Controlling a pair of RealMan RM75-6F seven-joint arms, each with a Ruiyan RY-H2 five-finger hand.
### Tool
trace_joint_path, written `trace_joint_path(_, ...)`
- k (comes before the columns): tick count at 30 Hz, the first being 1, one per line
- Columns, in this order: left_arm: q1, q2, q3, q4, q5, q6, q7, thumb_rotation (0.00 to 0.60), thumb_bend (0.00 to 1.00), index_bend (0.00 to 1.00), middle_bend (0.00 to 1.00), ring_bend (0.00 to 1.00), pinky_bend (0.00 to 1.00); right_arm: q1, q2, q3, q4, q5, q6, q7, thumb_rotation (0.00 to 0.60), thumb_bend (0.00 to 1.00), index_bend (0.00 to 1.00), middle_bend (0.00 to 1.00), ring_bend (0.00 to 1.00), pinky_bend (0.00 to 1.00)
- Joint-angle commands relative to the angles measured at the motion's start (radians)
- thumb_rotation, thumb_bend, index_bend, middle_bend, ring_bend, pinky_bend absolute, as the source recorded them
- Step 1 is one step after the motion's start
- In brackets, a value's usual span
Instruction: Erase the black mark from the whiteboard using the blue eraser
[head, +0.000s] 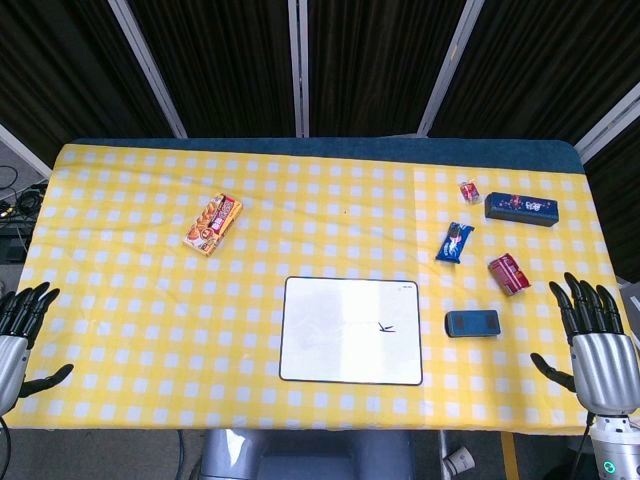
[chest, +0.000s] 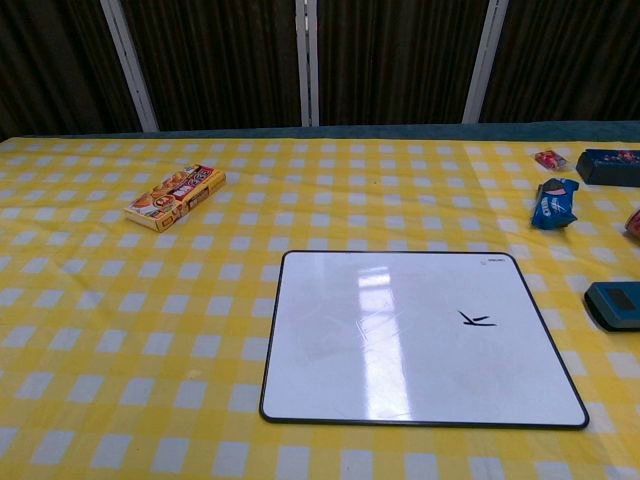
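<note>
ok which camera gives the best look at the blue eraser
The head view: the whole blue eraser shows there, lying on the tablecloth just right of the whiteboard and near the right hand. The chest view catches only part of it, cut off by the right edge of the picture.
</note>
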Motion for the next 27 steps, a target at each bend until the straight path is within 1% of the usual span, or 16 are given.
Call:
trace_joint_path(1, -0.001, 0.001, 0.002, 0.002, -0.002, -0.004, -0.002, 0.6, 0.0, 0.0, 0.0, 0.0, 0.0, 0.002, -0.001, 0.001, 0.002, 0.004, -0.004, 0.001, 0.6, 0.0, 0.1, 0.0, 0.0, 0.0)
trace_joint_path(9, 0.0, 0.003, 0.003, 0.0, -0.007, -0.008, -0.009, 0.6, 0.0, 0.0, 0.0, 0.0, 0.0, 0.013, -0.008, -0.002, 0.011, 0.03, -0.042, -0.003, 0.6, 0.0, 0.09, 0.0, 0.0, 0.0)
trace_joint_path(10, 0.0, 0.003, 0.004, -0.001, -0.005, -0.009, -0.008, 0.6, 0.0, 0.0, 0.0, 0.0, 0.0, 0.019, -0.008, -0.003, 0.01, 0.041, -0.061, 0.002, 0.6, 0.0, 0.09, 0.0, 0.0, 0.0)
trace_joint_path(11, -0.002, 0.003, 0.005, -0.006, -0.003, -0.012, -0.006, 0.6, 0.0, 0.0, 0.0, 0.0, 0.0, 0.036, -0.007, -0.004, 0.01, 0.063, -0.105, 0.014, 0.6, 0.0, 0.09, 0.02, 0.0, 0.0)
trace_joint_path(12, -0.006, 0.002, 0.001, -0.016, 0.0, -0.012, -0.007, 0.6, 0.0, 0.0, 0.0, 0.0, 0.0, 0.082, -0.016, -0.01, 0.053, 0.096, -0.212, 0.021, 0.6, 0.0, 0.09, 0.03, 0.0, 0.0)
trace_joint_path(13, -0.009, 0.0, 0.0, -0.018, -0.002, -0.017, 0.001, 0.6, 0.0, 0.0, 0.0, 0.0, 0.0, 0.116, -0.031, -0.005, 0.097, 0.123, -0.281, 0.033, 0.6, 0.0, 0.1, 0.05, 0.0, 0.0)
trace_joint_path(15, -0.016, -0.005, -0.001, -0.02, -0.015, -0.034, 0.019, 0.6, 0.0, 0.0, 0.0, 0.0, 0.0, 0.16, -0.061, 0.003, 0.169, 0.147, -0.355, 0.058, 0.6, 0.0, 0.13, 0.12, 0.01, 0.01)
trace_joint_path(16, -0.019, -0.008, -0.003, -0.021, -0.024, -0.044, 0.027, 0.6, 0.0, 0.0, 0.0, 0.0, 0.0, 0.176, -0.079, 0.005, 0.203, 0.151, -0.378, 0.066, 0.6, 0.0, 0.16, 0.15, 0.03, 0.04)
trace_joint_path(18, -0.026, -0.016, -0.008, -0.018, -0.047, -0.061, 0.044, 0.6, 0.0, 0.0, 0.0, 0.0, 0.0, 0.205, -0.122, 0.004, 0.28, 0.146, -0.414, 0.08, 0.6, 0.0, 0.22, 0.26, 0.13, 0.17)
trace_joint_path(20, -0.029, -0.021, -0.011, -0.018, -0.064, -0.072, 0.055, 0.6, 0.0, 0.0, 0.0, 0.0, 0.0, 0.223, -0.154, 0.0, 0.336, 0.138, -0.432, 0.084, 0.6, 0.0, 0.25, 0.31, 0.18, 0.23)
trace_joint_path(24, -0.033, -0.029, -0.019, -0.019, -0.093, -0.082, 0.074, 0.6, 0.0, 0.0, 0.0, 0.0, 0.0, 0.26, -0.206, -0.009, 0.413, 0.131, -0.476, 0.076, 0.6, 0.0, 0.27, 0.33, 0.21, 0.26)
trace_joint_path(27, -0.035, -0.035, -0.02, -0.021, -0.1, -0.085, 0.09, 0.6, 0.0, 0.0, 0.0, 0.0, 0.0, 0.282, -0.23, -0.012, 0.446, 0.126, -0.493, 0.07, 0.6, 0.0, 0.29, 0.34, 0.21, 0.28)
